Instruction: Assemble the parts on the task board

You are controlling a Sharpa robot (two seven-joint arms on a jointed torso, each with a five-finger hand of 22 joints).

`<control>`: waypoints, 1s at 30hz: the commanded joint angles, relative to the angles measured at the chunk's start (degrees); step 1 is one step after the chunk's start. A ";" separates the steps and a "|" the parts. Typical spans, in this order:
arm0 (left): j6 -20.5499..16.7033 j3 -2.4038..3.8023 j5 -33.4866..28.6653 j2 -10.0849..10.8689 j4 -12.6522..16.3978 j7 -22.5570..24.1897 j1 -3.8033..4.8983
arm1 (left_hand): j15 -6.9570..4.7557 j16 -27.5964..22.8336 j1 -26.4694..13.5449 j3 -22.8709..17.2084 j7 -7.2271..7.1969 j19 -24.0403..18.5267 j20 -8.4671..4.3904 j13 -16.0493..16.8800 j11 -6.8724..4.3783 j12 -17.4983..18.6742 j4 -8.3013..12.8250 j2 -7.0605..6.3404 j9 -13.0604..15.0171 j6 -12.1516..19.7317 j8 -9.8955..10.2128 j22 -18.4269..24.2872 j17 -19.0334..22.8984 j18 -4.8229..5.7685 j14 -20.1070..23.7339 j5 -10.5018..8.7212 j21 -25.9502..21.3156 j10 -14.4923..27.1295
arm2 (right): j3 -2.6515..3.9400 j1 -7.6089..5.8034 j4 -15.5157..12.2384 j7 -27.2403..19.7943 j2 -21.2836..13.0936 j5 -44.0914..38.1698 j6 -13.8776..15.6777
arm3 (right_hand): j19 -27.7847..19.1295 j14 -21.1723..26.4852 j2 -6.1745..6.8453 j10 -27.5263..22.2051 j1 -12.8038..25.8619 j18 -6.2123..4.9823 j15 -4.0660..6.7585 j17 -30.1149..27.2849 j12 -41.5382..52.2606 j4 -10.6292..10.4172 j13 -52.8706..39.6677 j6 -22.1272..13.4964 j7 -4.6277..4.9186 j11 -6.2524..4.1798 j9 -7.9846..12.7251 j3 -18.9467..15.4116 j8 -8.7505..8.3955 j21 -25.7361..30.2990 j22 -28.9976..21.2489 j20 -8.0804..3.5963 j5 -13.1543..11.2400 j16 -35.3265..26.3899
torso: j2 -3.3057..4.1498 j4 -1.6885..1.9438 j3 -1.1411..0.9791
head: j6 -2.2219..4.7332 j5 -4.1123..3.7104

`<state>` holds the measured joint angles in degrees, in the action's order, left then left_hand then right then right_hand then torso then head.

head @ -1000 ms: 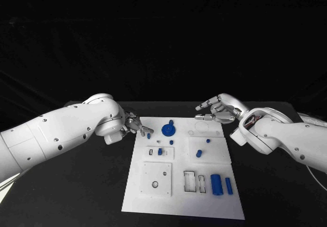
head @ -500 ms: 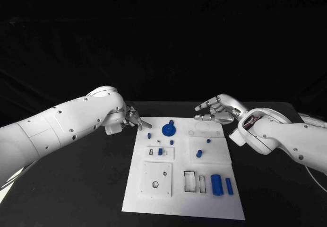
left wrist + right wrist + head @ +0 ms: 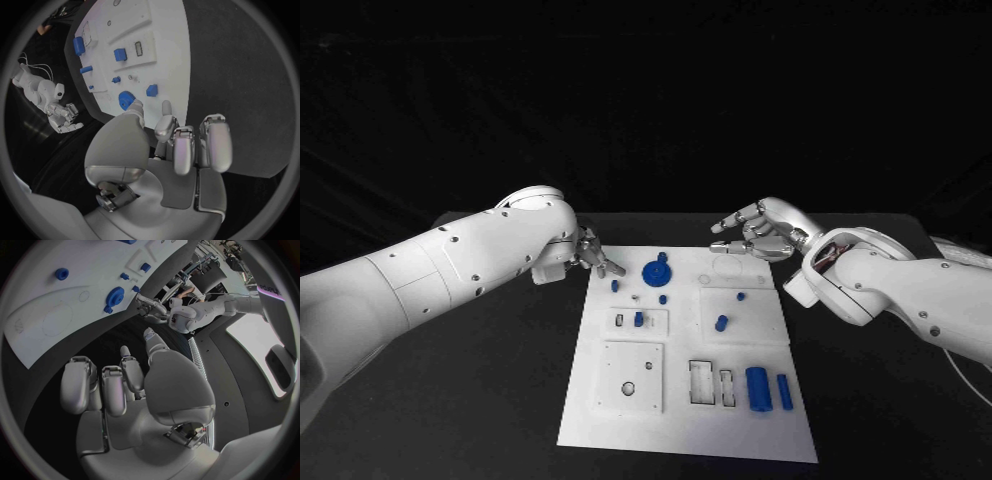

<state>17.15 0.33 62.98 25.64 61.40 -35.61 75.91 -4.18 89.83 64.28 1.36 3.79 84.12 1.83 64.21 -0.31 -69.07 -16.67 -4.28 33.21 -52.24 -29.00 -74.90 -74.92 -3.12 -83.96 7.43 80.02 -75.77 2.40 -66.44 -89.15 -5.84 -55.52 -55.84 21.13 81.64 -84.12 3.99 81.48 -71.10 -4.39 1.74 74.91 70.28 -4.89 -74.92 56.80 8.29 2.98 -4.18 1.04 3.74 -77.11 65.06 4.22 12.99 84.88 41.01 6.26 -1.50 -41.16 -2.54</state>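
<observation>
White rectangular task board [image 3: 733, 420] runs lengthwise away from the robot on the black surface [image 3: 488, 400]. Left robot hand [image 3: 593, 257] and right robot hand [image 3: 754, 235] hover empty, fingers apart, at its far corners.

A robotics lab or test bench is showing here: two white robot arms [image 3: 430, 270] are reaching over a black table [image 3: 473, 400], a white task board [image 3: 678, 420] with small blue parts [image 3: 757, 390] is lying on it, and black backdrop is surrounding everything.

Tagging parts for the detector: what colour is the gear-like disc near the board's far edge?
Blue. The gear-like disc stands out against the white task board, clearest in the head view.
</observation>
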 commanded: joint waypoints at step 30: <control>3.26 -0.93 0.65 -1.52 -1.16 1.99 -0.49 | -0.39 0.17 4.23 -0.39 -0.72 1.90 -0.21 1.10 -0.74 -1.35 0.31 3.15 -0.41 -2.07 -1.28 -2.80 -15.08 0.27 -6.04 0.03 0.83 -1.25 | 0.00 0.09 0.13 -0.63 0.44 -0.01 -0.89 | -0.38 -3.81 -0.59 -0.44 -0.04 -0.43 -0.34 6.24 -0.25 -0.02 -4.41 -0.21 -0.20 0.08 -0.06 -0.32 0.15 0.30 -0.08 0.13 0.43 -0.39 | -0.05 0.05 -0.06 | 0.07 0.05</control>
<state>20.23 -0.61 63.82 24.24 60.24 -34.40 75.42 -4.19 89.83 67.86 1.34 3.06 84.13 1.82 65.22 -1.13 -70.08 -16.37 -1.21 32.91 -53.95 -29.90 -74.94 -74.91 -3.13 -83.96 7.44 80.55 -76.58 2.40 -66.40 -89.02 -5.94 -55.14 -55.77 21.00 81.64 -84.12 3.99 81.48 -71.10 -4.39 1.74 74.95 70.28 -4.89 -74.92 56.80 8.29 2.98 -4.16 1.04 3.74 -77.11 65.06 4.22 13.21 84.88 40.92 6.31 -1.54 -41.07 -2.48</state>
